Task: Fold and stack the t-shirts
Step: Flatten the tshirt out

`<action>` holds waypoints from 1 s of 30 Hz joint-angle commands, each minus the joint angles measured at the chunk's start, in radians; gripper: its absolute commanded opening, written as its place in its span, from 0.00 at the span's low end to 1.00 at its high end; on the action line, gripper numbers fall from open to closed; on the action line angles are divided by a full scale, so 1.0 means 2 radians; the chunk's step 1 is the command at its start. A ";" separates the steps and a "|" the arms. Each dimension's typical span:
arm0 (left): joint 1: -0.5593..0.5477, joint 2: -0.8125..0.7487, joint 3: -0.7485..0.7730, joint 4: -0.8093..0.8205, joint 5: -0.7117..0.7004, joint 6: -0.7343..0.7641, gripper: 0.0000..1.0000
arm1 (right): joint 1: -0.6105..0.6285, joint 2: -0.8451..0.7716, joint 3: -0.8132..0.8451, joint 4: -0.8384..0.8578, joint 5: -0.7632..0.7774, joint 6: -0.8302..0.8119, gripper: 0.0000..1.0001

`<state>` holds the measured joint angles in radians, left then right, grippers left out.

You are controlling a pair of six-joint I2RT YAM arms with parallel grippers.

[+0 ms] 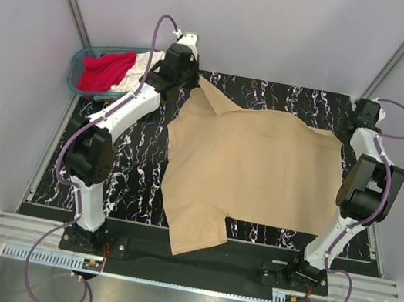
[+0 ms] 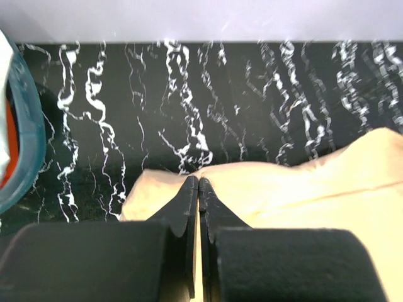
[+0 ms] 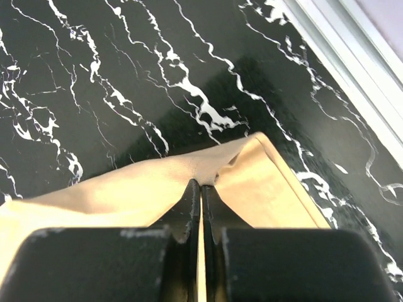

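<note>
The tan t-shirt [image 1: 254, 168] lies spread over the middle of the black, white-veined table [image 1: 137, 163], mostly flat with soft wrinkles. One flap runs out toward seven o'clock, past the near edge of the marbled top.

The left gripper [image 1: 194, 79] sits at the shirt's eleven o'clock corner. In the left wrist view its fingers [image 2: 189, 201] are pressed together with only a hairline between them, and a thin edge of tan cloth is pinched in that line. The fabric rises to a small peak just at the fingertips, so the corner is lifted well off the table.

The right gripper [image 1: 353, 129] is at the shirt's two o'clock corner, by the right edge of the table. From above its fingertips are hard to make out, but the right wrist view is clear: the right gripper [image 3: 201, 185] is closed tight on a fold of the tan t-shirt [image 3: 126, 189], and the cloth is puckered up around the grip with a loose flap falling away toward four o'clock.

At ten o'clock on the table, just beside the left arm, stands a teal basket [image 1: 75, 70]. The red t-shirt [image 1: 105, 71] is bunched inside it, and a white cloth next to it — probably the white t-shirt [image 1: 134, 70] — drapes over the rim nearest the arm. The basket's rim [image 2: 28, 126] also shows at nine o'clock in the left wrist view.
</note>
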<state>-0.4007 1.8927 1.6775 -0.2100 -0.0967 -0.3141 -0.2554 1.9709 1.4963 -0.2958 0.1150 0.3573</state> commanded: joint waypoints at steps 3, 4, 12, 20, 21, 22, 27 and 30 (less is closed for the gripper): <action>0.002 -0.054 0.078 -0.002 0.000 0.016 0.00 | -0.007 -0.087 0.031 -0.035 0.014 0.022 0.00; 0.001 -0.063 0.088 -0.002 0.000 0.021 0.00 | -0.007 -0.100 0.033 -0.044 0.017 0.025 0.00; 0.001 -0.168 0.172 -0.002 -0.015 0.063 0.00 | -0.007 -0.273 0.078 -0.100 0.025 0.069 0.00; 0.000 -0.319 0.192 0.021 -0.017 0.057 0.00 | -0.007 -0.424 0.161 -0.152 0.025 0.078 0.00; 0.000 -0.332 0.196 0.021 -0.015 0.054 0.00 | -0.007 -0.435 0.171 -0.159 0.023 0.078 0.00; 0.000 -0.345 0.203 0.021 -0.011 0.051 0.00 | -0.007 -0.457 0.181 -0.171 0.022 0.078 0.00; 0.000 -0.430 0.220 0.023 0.006 0.030 0.00 | -0.007 -0.516 0.237 -0.206 0.022 0.075 0.00; 0.001 -0.451 0.229 0.028 0.013 0.012 0.00 | -0.007 -0.534 0.276 -0.226 0.023 0.070 0.00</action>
<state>-0.4011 1.0122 2.1086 -0.2123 -0.0872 -0.2466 -0.2649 0.9112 1.9862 -0.6792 0.1364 0.5064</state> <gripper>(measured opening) 0.012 0.018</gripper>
